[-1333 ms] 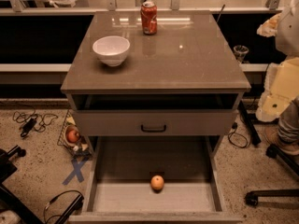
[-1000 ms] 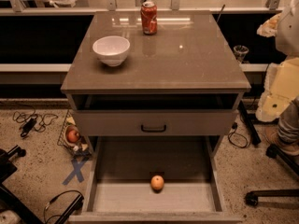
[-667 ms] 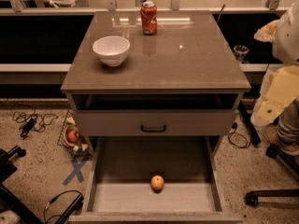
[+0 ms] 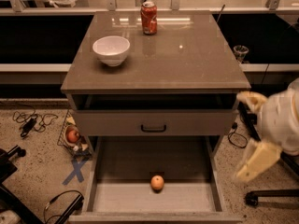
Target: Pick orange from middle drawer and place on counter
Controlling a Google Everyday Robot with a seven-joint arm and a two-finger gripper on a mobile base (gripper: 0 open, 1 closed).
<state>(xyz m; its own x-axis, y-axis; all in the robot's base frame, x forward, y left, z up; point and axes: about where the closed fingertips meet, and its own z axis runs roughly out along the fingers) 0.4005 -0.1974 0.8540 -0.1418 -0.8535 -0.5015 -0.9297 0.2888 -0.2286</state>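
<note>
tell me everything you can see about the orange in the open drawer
The orange is a small, round, smooth-skinned fruit, orange with a paler sheen on its upper side. It looks whole and sits alone on the pale floor of the pulled-out middle drawer, roughly centred between the side walls. It touches only the floor and casts a small shadow behind it. Nothing holds it: the gripper is outside the drawer, to the right of the cabinet, open and empty, well apart from the fruit.

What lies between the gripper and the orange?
Camera view: only the drawer's right wall and bare floor separate the gripper, right of the cabinet, from the orange.
</note>
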